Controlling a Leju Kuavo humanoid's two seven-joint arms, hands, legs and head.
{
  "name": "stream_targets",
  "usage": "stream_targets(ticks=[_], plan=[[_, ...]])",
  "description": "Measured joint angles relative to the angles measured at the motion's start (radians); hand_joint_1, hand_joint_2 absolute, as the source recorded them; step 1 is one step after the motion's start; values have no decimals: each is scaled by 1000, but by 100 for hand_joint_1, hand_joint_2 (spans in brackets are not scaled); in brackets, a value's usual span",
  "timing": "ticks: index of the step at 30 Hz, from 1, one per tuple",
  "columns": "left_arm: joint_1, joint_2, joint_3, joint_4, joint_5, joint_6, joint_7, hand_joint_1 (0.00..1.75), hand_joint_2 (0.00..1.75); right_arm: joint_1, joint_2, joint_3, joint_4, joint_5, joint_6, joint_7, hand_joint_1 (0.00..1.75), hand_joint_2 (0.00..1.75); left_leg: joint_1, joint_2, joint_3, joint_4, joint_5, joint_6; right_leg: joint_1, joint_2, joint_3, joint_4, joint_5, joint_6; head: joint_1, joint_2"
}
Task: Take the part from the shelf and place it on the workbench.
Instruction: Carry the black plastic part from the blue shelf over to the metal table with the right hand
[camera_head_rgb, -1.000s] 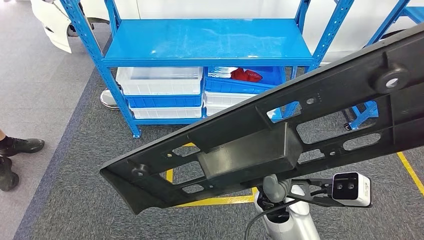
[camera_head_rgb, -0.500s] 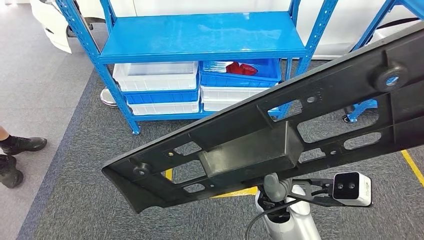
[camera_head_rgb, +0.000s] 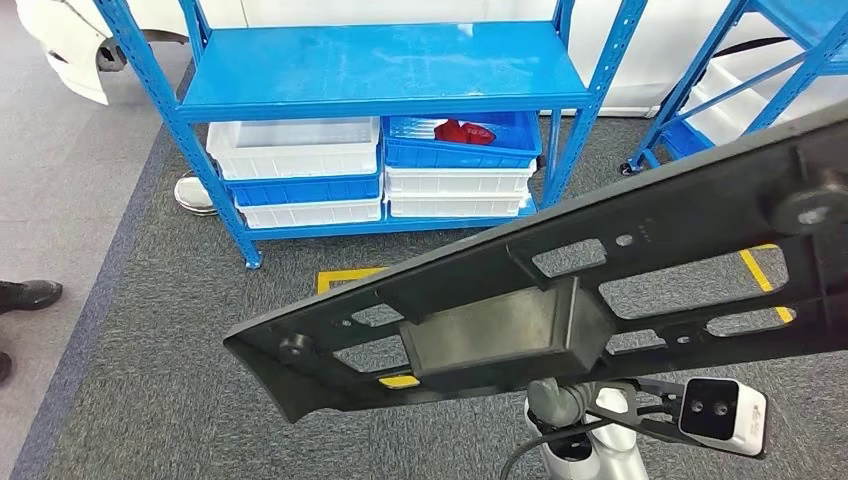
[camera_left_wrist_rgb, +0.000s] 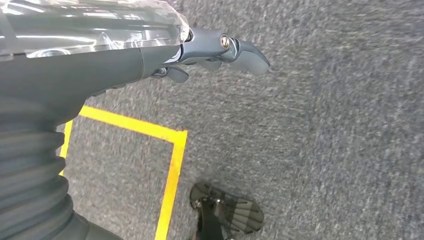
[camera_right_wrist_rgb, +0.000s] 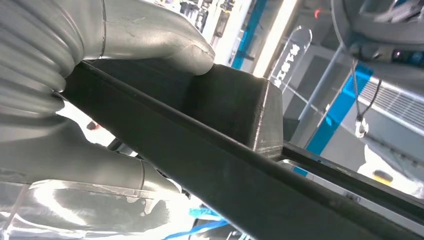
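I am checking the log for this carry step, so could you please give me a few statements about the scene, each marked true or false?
1. The right hand holds the long black part. True.
2. The left hand grips the part too. False: its fingers hang over the grey carpet with nothing in them.
3. The top board of the blue shelf is bare. True.
4. The red item lies in a white bin. False: it lies in the blue bin under the shelf board.
5. Yellow tape marks the carpet. True.
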Motion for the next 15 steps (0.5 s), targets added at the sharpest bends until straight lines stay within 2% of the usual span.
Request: stream_targets(ticks=[2,3,4,5,6,8,9,10,12,13,14,15], plan=[[1,0,0,0,2,1,-1,0,175,3,0,-4,-4,2,0,0,175,175,-3,18,-8,0,4,5,-2,-13,-65,140,-67,5,0,0],[1,0,0,0,3,2,-1,0,175,4,0,-5,-4,3,-2,0,175,175,-5,28,-12,2,5,6,-3,-15,-87,193,-83,7,0,0],[1,0,0,0,6,2,-1,0,175,4,0,-6,-4,4,-5,0,175,175,-7,38,-14,4,5,7,-3,-17,-90,207,-78,6,0,0],[0,0,0,0,8,3,-1,0,175,3,0,-6,-5,2,-11,0,175,175,-8,47,-15,6,5,7,-3,-21,-70,175,-54,4,0,0],[-1,0,0,0,10,4,-2,0,175,1,0,-6,-5,0,-17,0,175,175,-10,55,-15,8,5,6,-2,-31,-30,106,-20,-1,0,0],[-5,0,0,0,14,4,-5,0,175,-9,0,-6,-6,-5,-30,0,175,175,-15,69,-15,10,4,1,8,-79,45,-35,25,-16,0,0],[-6,0,0,0,15,4,-6,0,175,-14,0,-5,-7,-8,-34,0,175,175,-17,76,-15,11,4,-2,14,-96,62,-74,33,-23,0,0],[-7,0,1,0,16,4,-8,0,175,-18,0,-5,-7,-10,-37,0,175,175,-19,84,-16,11,5,-7,19,-104,65,-87,32,-28,0,0],[-7,0,1,0,17,2,-10,0,175,-20,-1,-5,-9,-13,-40,0,175,175,-21,100,-17,11,4,-17,18,-82,58,-91,39,-37,0,0],[-8,1,1,0,16,1,-11,0,175,-20,-1,-5,-12,-13,-41,0,175,175,-20,95,-19,18,-4,-22,16,-73,57,-94,43,-43,0,0],[-9,2,1,0,15,0,-10,0,175,-22,-1,-4,-16,-13,-41,0,175,175,-18,78,-29,42,-23,-27,12,-63,55,-98,48,-49,0,0],[-9,3,1,0,13,1,-8,0,175,-22,0,-4,-21,-13,-39,0,175,175,-16,54,-49,91,-55,-31,9,-52,55,-102,53,-54,0,0]])
